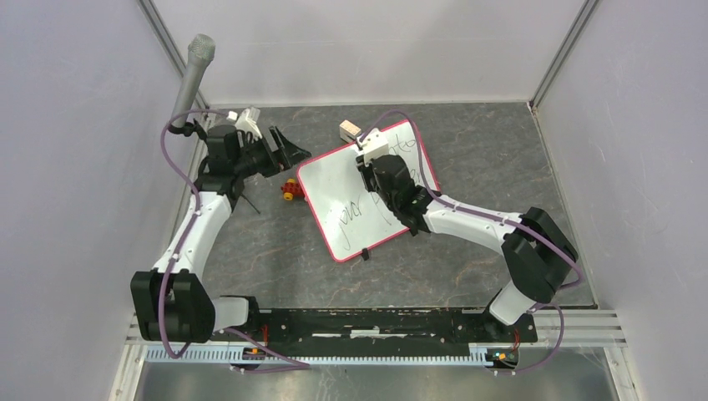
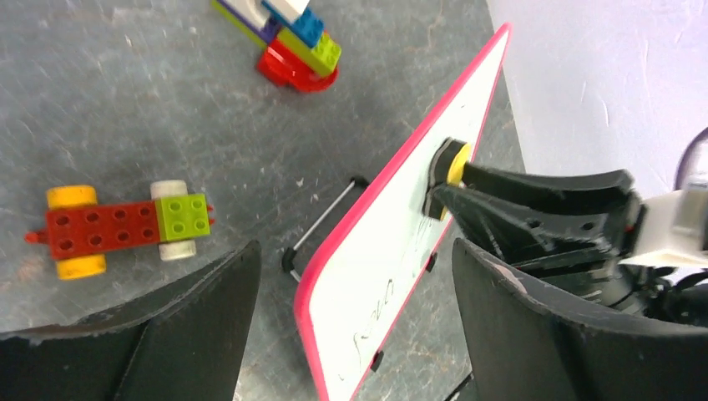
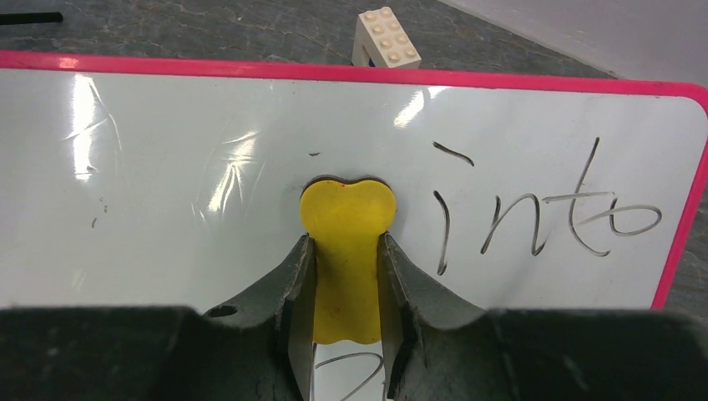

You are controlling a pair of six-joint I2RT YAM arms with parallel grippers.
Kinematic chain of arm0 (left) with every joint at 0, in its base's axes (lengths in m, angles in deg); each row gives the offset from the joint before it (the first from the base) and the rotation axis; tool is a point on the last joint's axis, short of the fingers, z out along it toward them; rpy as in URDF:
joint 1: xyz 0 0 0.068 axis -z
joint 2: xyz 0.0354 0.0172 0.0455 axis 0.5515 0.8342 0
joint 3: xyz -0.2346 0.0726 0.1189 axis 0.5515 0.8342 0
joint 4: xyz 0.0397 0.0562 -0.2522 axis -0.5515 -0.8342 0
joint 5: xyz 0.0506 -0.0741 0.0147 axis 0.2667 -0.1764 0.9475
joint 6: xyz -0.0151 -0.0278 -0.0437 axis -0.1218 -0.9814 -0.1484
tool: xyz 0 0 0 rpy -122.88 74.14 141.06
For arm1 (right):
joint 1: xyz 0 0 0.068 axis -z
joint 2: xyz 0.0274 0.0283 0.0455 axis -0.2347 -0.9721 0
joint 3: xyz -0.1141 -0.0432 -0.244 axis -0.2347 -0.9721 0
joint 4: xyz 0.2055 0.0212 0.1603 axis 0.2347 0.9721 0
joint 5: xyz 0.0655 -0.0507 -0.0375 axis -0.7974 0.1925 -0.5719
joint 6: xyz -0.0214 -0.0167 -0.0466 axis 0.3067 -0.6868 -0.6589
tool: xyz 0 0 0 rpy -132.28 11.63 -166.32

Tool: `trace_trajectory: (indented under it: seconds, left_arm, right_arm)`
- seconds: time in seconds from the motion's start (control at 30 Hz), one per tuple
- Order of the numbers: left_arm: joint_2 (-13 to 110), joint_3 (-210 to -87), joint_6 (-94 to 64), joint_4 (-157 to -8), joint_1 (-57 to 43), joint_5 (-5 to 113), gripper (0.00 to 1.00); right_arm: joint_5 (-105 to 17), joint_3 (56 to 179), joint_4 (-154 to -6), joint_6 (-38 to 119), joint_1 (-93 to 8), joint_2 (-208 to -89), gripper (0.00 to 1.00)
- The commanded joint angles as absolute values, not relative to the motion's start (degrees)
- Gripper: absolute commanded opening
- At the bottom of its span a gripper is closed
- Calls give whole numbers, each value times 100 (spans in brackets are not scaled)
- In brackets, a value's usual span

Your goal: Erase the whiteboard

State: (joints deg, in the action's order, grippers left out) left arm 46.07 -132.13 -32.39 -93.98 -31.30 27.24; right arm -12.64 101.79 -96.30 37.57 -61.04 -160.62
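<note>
The whiteboard (image 1: 357,194) lies tilted in the middle of the table, white with a red-pink rim and black handwriting. In the right wrist view its surface (image 3: 167,167) is wiped on the left, with "into" at the right. My right gripper (image 3: 344,276) is shut on a yellow eraser (image 3: 346,217) pressed flat on the board; the left wrist view shows that eraser (image 2: 452,167) too. My left gripper (image 2: 355,317) is open and empty, hovering off the board's left corner (image 2: 334,284); in the top view it (image 1: 288,154) is beside the board's left edge.
A red and green toy-brick car (image 2: 117,227) lies left of the board. A stacked brick model with a cream top (image 3: 386,38) lies beyond the board's far edge. A grey microphone (image 1: 192,79) leans at the back left wall.
</note>
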Motion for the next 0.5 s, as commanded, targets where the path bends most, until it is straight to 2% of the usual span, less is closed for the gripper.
trace_trajectory:
  seconds: [0.0, 0.17, 0.33, 0.47]
  left_arm:
    - [4615, -13896, -3006, -9588, -3000, 3194, 88]
    - [5473, -14753, -2933, -9695, -2560, 2970, 88]
    - [6504, -15671, -2993, -10006, -2433, 2264, 85]
    - [7018, -15962, -2852, -10095, -2424, 1700, 82]
  right_arm:
    - [-1520, 10548, -9491, 3861, -6011, -15978, 27]
    - [-1547, 10613, -9476, 3812, -5998, -15949, 27]
    - [-1530, 10501, -9502, 3800, -5981, -15891, 27]
    - [-1538, 10534, -9471, 3784, -5955, -15932, 27]
